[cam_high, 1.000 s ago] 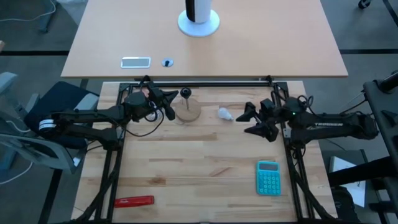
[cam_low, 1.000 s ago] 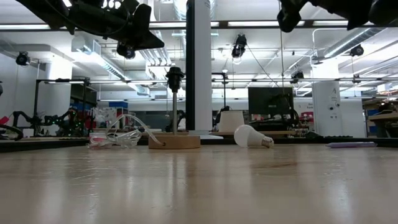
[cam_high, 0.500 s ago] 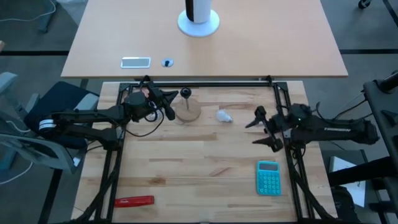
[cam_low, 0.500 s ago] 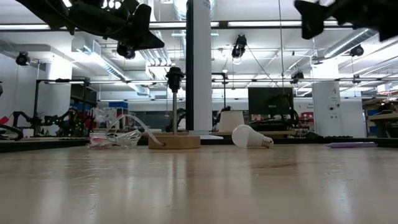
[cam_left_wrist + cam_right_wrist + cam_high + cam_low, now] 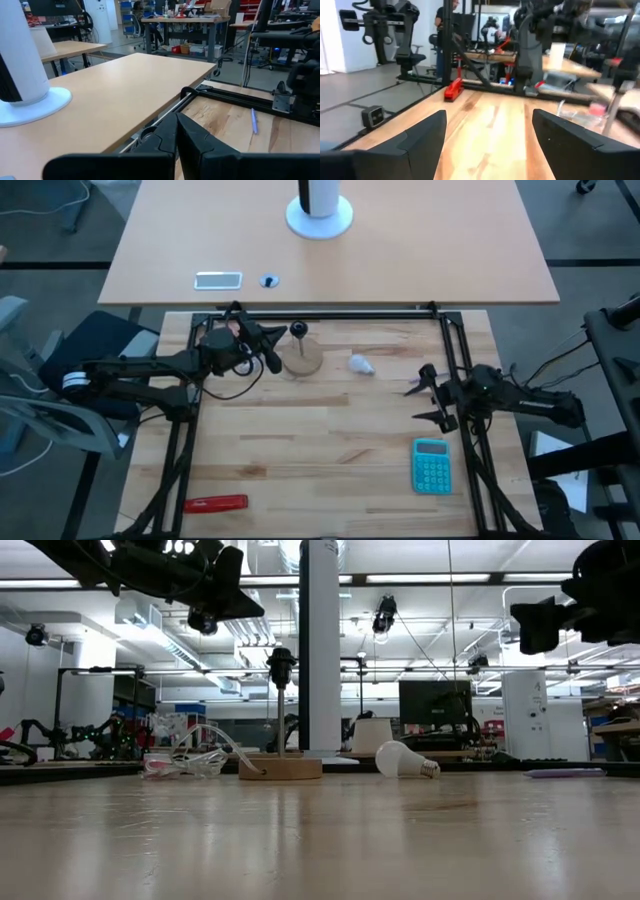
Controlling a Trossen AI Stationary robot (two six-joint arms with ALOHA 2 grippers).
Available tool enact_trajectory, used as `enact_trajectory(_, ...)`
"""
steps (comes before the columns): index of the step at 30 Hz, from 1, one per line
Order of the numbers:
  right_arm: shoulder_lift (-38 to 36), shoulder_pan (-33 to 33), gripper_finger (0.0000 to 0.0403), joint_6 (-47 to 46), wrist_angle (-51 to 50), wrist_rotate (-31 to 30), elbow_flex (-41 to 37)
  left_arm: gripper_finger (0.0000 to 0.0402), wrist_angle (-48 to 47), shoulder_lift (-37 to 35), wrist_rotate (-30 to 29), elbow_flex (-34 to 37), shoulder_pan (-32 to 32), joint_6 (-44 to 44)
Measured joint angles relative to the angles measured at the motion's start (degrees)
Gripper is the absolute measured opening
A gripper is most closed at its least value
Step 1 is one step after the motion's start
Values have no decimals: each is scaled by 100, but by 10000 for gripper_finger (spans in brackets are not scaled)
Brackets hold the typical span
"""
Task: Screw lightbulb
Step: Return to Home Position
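Observation:
The small white lightbulb point(image 5: 360, 364) lies on its side on the wooden table, right of a round wooden base point(image 5: 302, 358) with a black socket point(image 5: 298, 330) on a thin post. The bulb point(image 5: 405, 760) and the base point(image 5: 280, 768) also show in the low view. My left gripper point(image 5: 268, 352) is shut and empty, held up left of the socket; its fingers are closed together in the left wrist view point(image 5: 176, 135). My right gripper point(image 5: 424, 395) is open and empty, in the air right of and nearer than the bulb; it also shows in the right wrist view point(image 5: 487, 135).
A teal calculator point(image 5: 432, 465) lies near the right front, under my right arm. A red object point(image 5: 215, 503) lies at the left front. A clear plastic bag point(image 5: 185, 762) lies left of the wooden base. A black frame point(image 5: 330, 310) borders the work area. A white cylinder point(image 5: 320, 205) stands on the far table.
My right gripper has drawn back from the lightbulb toward the table's right and near edges, staying open and empty.

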State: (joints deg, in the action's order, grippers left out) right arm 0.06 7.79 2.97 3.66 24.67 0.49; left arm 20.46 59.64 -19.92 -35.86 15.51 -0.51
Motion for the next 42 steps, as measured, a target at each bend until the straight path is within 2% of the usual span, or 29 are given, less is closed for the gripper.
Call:
enact_trajectory(4,-3,-3,292,239,-9,-22,6,0,-6,0,-7,0,-4,-2)
enact_trajectory(14,56,-2,310,-591,15,-27,4,0,-29,6,-5,0,-7,-2)
enact_trajectory(30,233,-2,293,-588,16,-27,4,0,-39,4,-4,0,-5,-2)
enact_trajectory(42,233,-2,311,-589,18,-27,4,0,-39,4,-3,0,-5,-2)
